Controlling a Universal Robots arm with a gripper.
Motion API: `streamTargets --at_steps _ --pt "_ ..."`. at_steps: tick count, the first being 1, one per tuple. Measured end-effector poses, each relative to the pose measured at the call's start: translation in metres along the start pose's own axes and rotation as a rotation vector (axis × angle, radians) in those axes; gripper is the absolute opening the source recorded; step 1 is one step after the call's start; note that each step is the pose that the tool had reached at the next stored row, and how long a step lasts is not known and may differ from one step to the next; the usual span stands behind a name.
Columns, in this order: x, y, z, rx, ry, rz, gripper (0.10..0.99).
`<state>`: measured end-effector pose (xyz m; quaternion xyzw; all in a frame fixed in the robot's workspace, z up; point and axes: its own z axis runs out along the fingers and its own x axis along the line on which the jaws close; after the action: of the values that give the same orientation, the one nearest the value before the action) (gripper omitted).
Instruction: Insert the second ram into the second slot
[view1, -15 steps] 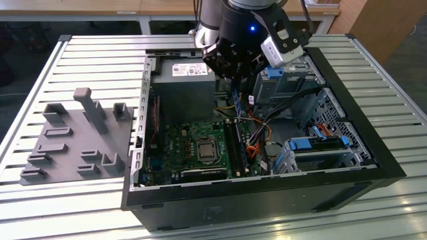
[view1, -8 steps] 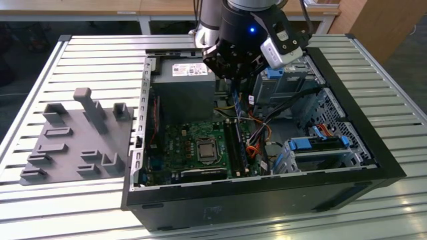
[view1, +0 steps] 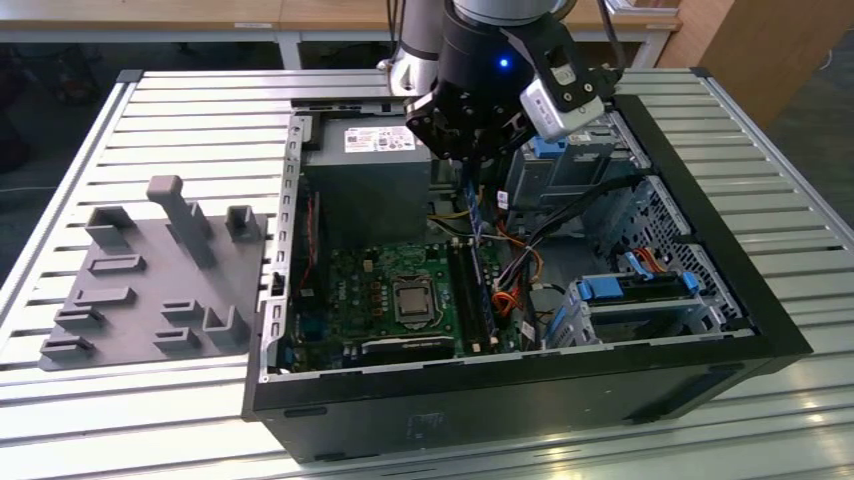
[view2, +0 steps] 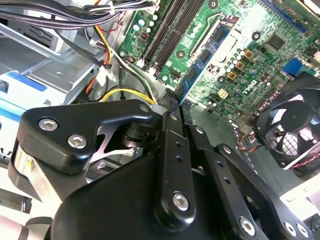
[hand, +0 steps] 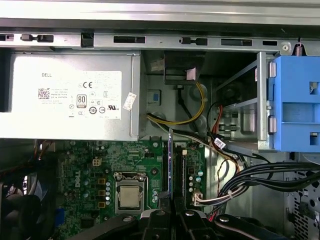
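Now jaws pinch second ram (hand: 170, 165) over motherboard (hand: 100, 165) inside case (view1: 534, 392).

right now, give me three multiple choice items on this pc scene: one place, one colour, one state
1. Where is the grey fixture tray? A inside the case; B at the exterior view's left of the computer case; C on the power supply.
2. The ram stick is what colour? A blue; B red; C white.
3. The ram stick's state? A lying on the tray; B seated in a slot; C held in the jaws above the motherboard.
Answers: B, it lies outside the case wall; A, blue in both wrist views; C, jaws shut on it, unseated.
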<state>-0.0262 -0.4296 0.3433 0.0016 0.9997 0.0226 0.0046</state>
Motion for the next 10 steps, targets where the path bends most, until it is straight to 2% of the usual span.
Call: streamTargets --at_steps 10 --pt "0.0000 -0.0001 0.0031 0.000 0.0000 0.000 0.137"
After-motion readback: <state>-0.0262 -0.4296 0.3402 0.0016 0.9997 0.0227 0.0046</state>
